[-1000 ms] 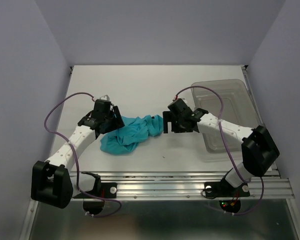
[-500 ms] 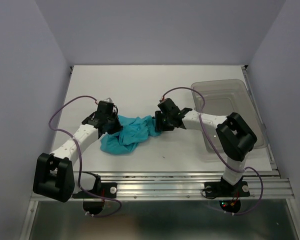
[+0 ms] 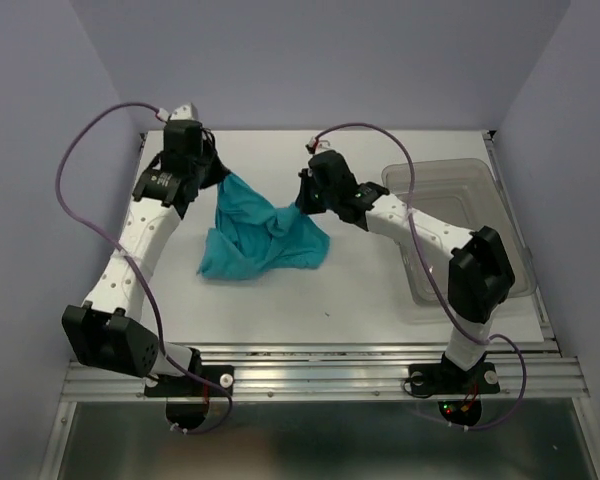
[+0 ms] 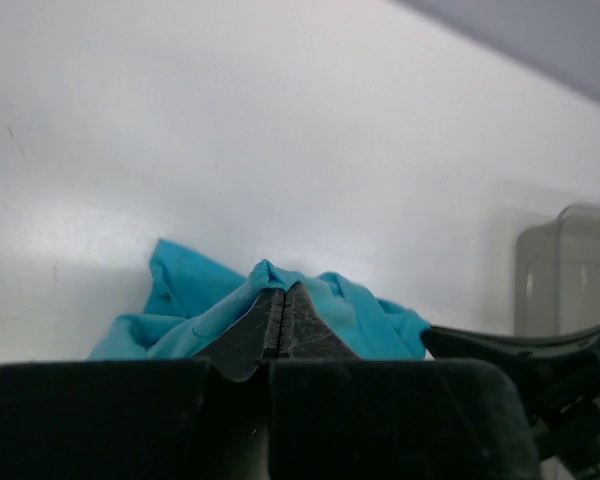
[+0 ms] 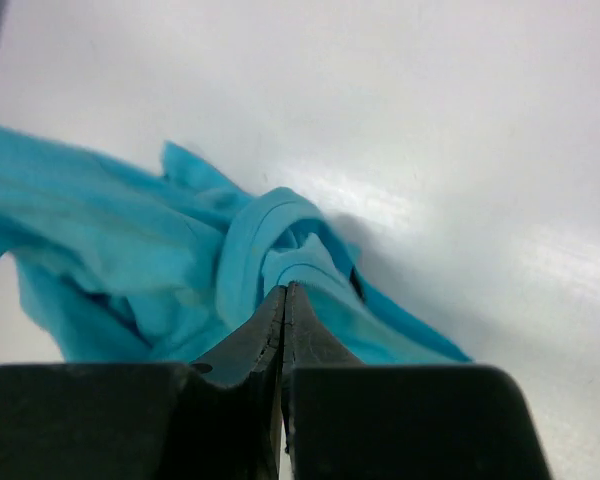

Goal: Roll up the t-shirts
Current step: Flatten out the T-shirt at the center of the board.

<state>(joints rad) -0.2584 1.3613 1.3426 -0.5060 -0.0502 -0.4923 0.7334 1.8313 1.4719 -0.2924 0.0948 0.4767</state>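
The left gripper [image 3: 212, 182] and right gripper [image 3: 301, 203], just clenched on the t-shirt [image 3: 265, 242], are lifting it up for spreading.

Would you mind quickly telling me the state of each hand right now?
Left hand: closed, pinching an edge of the teal t-shirt.
Right hand: closed, pinching the same t-shirt.

Bright, even light; pale glare streaks the table [image 5: 540, 250], and both wrist-view foregrounds look blurred.
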